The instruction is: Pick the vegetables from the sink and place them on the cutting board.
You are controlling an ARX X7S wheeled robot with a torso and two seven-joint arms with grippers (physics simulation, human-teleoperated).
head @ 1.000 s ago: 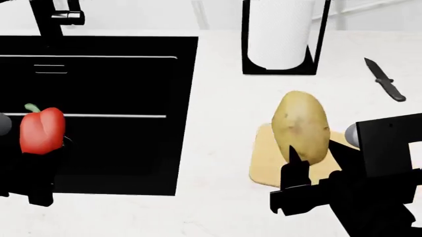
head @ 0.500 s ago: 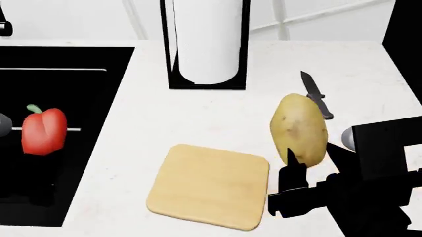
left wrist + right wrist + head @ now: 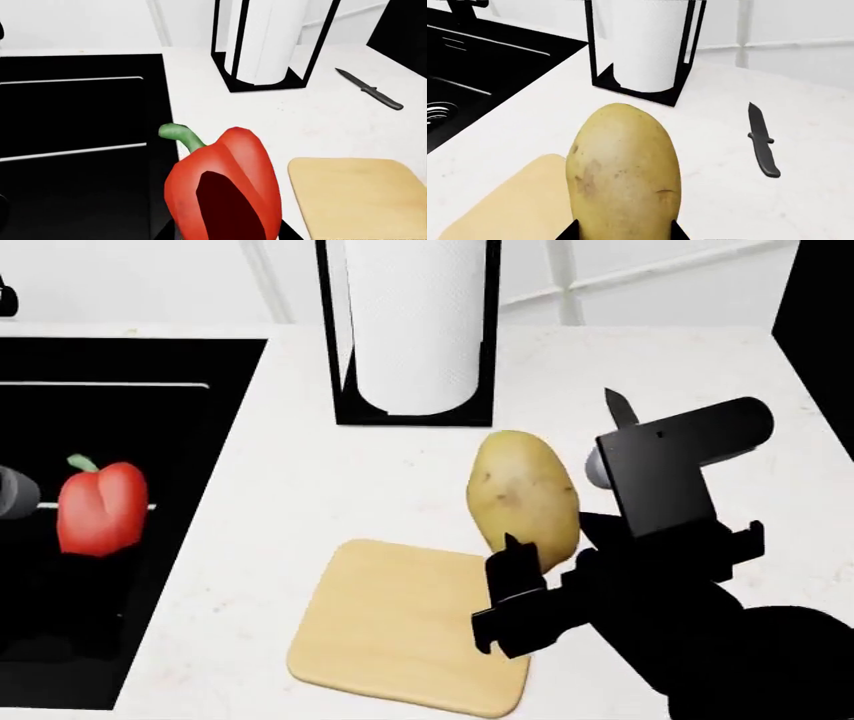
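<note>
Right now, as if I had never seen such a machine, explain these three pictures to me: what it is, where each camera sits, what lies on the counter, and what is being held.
This is a simulated two-armed robot at a white kitchen counter. One picture looks down from its head; the other two come from cameras near each gripper.

In the head view, the left gripper holds a glossy red bell pepper with a green stem above the deep black sink. The right gripper holds an oval yellowish-tan potato upright over the far right edge of the flat light-tan wooden cutting board.

On the counter also stand a white paper towel roll in a black holder and, partly behind the right arm, a black knife, seen whole in the right wrist view.

Each wrist picture shows its vegetable close up; nothing lies on the board yet.
</note>
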